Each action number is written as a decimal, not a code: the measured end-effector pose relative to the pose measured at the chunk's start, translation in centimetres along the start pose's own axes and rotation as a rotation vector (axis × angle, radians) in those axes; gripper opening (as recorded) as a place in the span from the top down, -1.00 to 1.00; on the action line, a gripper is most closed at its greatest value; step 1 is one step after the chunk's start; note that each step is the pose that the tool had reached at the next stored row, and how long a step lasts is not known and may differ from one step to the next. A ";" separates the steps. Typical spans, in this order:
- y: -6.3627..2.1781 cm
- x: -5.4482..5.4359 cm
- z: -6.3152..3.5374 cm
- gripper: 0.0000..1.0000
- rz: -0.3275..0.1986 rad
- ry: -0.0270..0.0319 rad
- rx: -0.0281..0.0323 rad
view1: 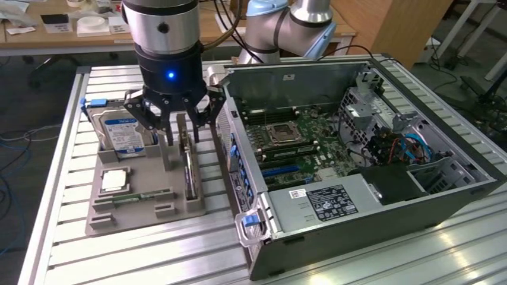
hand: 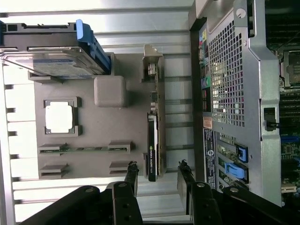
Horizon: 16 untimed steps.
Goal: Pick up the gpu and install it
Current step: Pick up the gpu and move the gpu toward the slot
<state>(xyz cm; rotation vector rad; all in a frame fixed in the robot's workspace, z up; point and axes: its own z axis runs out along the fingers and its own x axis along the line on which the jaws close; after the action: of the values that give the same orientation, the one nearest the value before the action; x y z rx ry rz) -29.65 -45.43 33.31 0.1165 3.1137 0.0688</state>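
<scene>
Left of centre in the exterior view, the gripper [view1: 181, 135] was held open over the graphics card [view1: 189, 172], which could be tipped by an off-centre descent.

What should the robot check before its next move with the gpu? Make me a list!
1. Claw open: ok.
2. Claw lined up over the gpu: ok.
3. Gpu standing on edge in the gray tray: ok.
4. Gpu gripped: not ok, the claw is not touching it.
5. Computer case side open: ok.
6. Card slot inside free: cannot tell.
</scene>
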 end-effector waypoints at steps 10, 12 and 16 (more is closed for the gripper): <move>-0.01 0.0 0.28 0.05 0.000 -0.0001 -0.0001; -0.02 0.0 0.45 0.05 0.000 -0.0001 0.0000; -0.04 0.0 0.84 0.05 0.000 -0.0001 0.0000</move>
<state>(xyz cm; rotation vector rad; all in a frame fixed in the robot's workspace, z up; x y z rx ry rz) -29.65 -45.43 32.48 0.1166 3.1137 0.0689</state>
